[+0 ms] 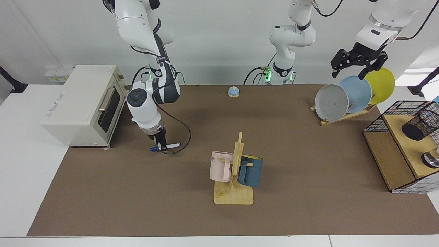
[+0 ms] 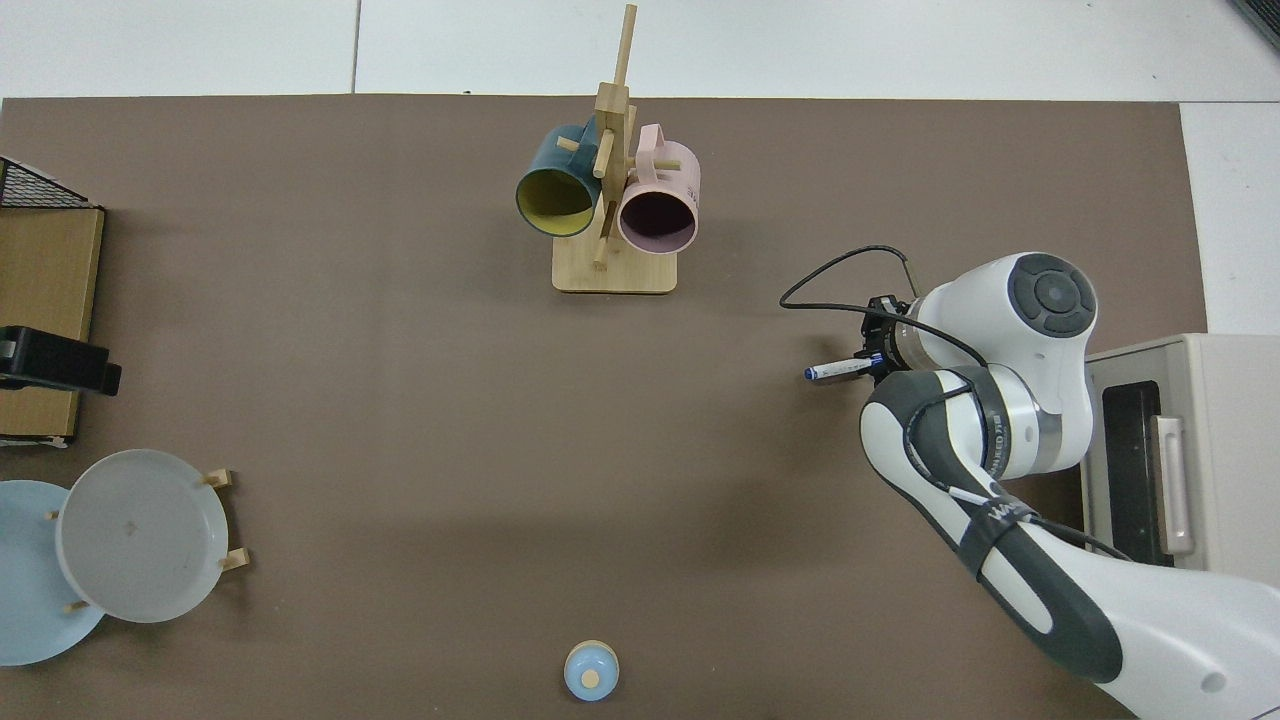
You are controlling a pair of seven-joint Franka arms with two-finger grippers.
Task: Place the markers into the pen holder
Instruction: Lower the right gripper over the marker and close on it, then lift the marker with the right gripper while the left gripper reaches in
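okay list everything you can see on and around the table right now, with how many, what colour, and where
marker: one, white with blue ends, in right gripper.
pen holder: one, black mesh, on wooden shelf.
toaster oven: one, cream, beside right arm.
mugs: pink, teal, on wooden stand.
plates: grey, blue, yellow, in rack.
bell: one, blue, table's far edge.
right gripper: shut on marker, near toaster oven.
left gripper: open, waiting above plates.

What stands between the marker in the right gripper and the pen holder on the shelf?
The mug stand with its two mugs sits mid-table, near the straight path from the marker in the right gripper to the pen holder. Carried high, the marker would likely clear it.
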